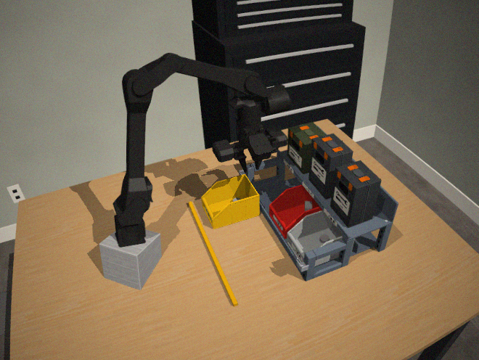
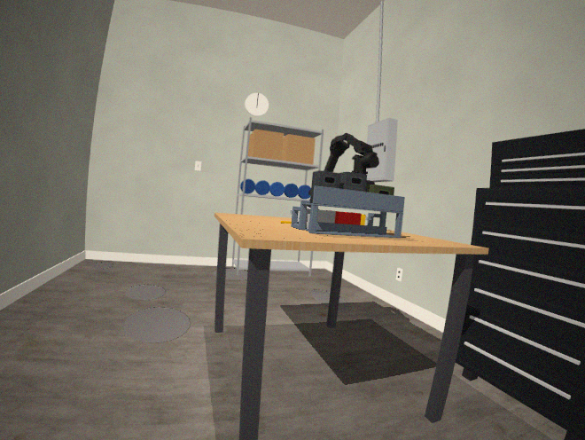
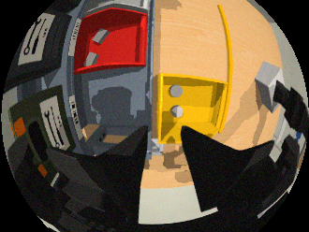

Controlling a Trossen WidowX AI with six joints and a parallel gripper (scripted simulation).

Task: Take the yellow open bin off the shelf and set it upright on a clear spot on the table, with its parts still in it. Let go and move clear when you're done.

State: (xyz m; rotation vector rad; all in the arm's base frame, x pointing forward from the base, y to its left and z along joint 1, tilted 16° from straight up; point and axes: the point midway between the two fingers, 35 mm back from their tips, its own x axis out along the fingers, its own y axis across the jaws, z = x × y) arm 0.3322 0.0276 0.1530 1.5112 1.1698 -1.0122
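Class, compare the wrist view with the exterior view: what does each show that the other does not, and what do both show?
Only the wrist view looks down into the yellow bin, showing two round grey parts inside it, with the dark fingers of the gripper at the picture's lower edge. Only the exterior view shows the room: a wall clock, a metal shelf unit holding cardboard boxes and blue balls, and the table legs. Both show the wooden table, the grey shelf and the red bin.
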